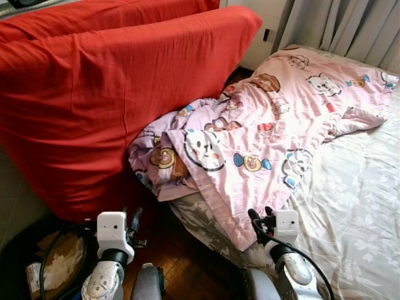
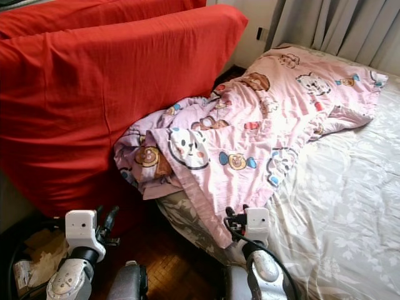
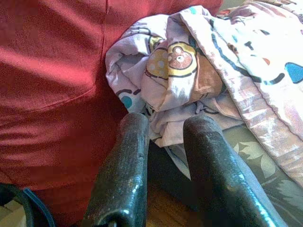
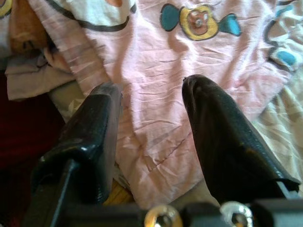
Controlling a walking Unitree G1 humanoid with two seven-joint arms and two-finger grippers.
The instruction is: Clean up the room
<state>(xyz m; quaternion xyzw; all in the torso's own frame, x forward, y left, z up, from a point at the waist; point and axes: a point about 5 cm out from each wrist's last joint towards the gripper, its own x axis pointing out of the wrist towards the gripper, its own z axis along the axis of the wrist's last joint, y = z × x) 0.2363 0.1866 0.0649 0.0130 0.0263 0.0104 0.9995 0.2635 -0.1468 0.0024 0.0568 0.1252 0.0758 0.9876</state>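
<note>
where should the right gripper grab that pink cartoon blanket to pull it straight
Probably the pink cartoon-print blanket's loose corner hanging over the bed's near edge, by the open right gripper. It droops free of the floral-sheeted mattress, so fingers coming from the floor side can close on either face. The bunched end against the red cushion offers no clean edge.

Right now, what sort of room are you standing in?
Most likely a bedroom: a bed with a pale floral sheet, a rumpled pink cartoon blanket across it, and grey curtains behind. Both grippers hang open near its edge.
</note>
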